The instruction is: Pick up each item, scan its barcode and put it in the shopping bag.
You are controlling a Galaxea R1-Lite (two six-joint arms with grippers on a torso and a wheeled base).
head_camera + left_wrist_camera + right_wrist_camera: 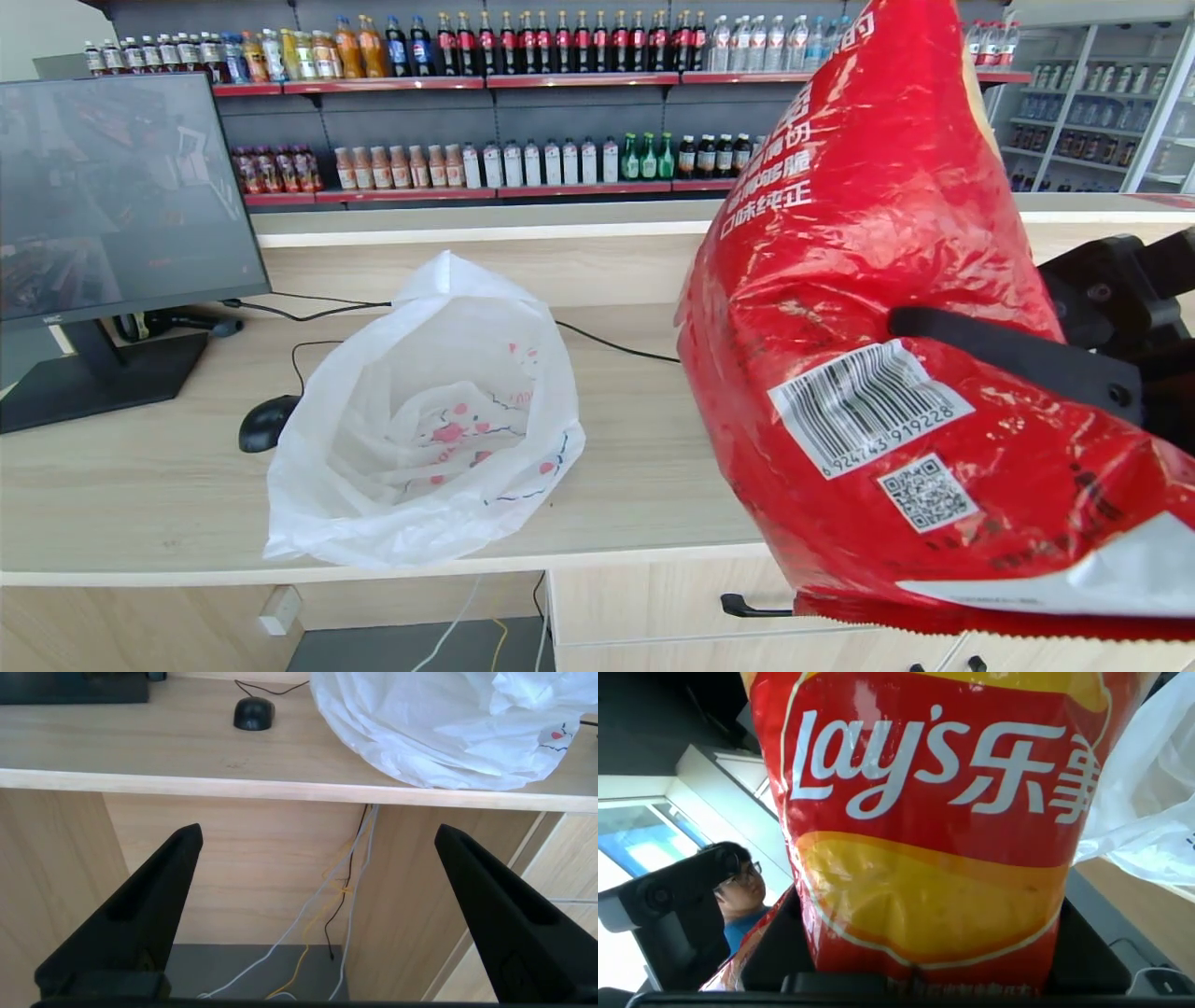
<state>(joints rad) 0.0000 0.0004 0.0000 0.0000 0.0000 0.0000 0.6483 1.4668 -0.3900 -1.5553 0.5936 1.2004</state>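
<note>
Nearest, up close on the right: red packet [878, 233], clamped in right tool [943, 341], held tilted in the air, off the worktop [635, 439]. On the side facing the head view: white barcode label [868, 406], QR code [927, 492] just below it, white characters up one side; none transcribed. Left tool [318, 905] low, in front of the worktop's front edge, jaws wide apart. Past it, under the worktop: hanging cables [327, 896].

On the pale wood worktop: white bag [429, 429] with pink print, standing open, left of the packet and apart from it. Just beside the bag: black mouse [266, 422]. Farther left: dark monitor [121, 196] on a black stand.

Beyond: a raised ledge, then red-edged shelves [485, 84] lined with bottles. Far right: glass-door cooler [1092, 103].
</note>
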